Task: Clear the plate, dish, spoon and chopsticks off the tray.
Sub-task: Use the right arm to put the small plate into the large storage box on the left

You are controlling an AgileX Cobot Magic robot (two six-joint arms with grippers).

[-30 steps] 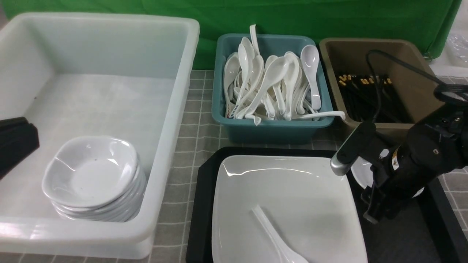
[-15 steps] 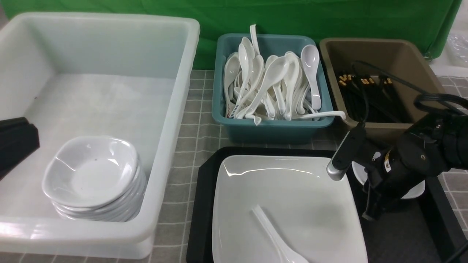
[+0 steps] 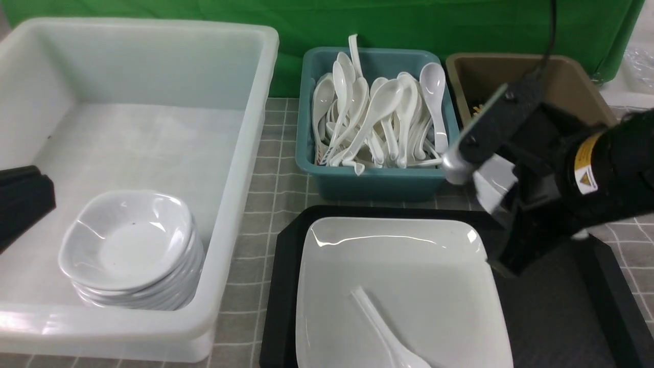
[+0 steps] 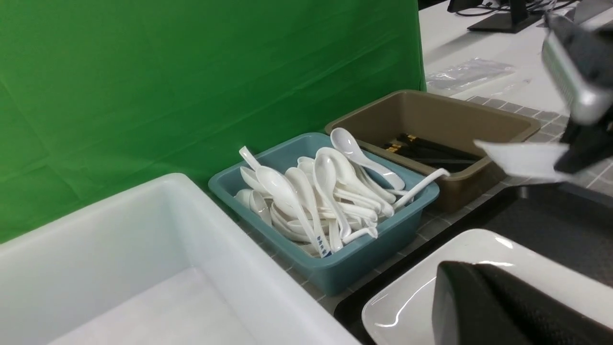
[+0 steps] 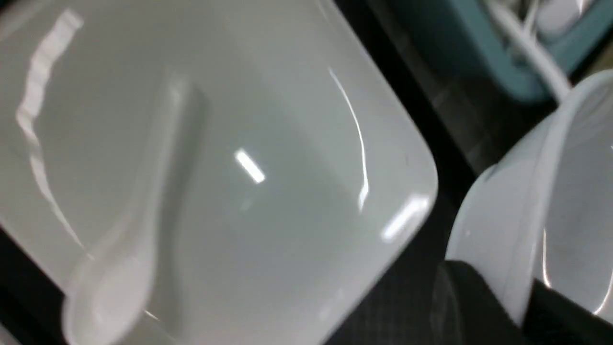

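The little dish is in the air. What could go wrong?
The right hand pinches only the rim of the dish; it could slip and fall onto the plate or tray.
If it heads for the white bin, it might clip the spoons poking up from the teal tub.

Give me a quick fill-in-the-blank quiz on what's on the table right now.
The spoon lies on the square white ___.
The right gripper holds up a small white ___.
The teal tub is piled with white ___.
Missing words: plate, dish, spoons.
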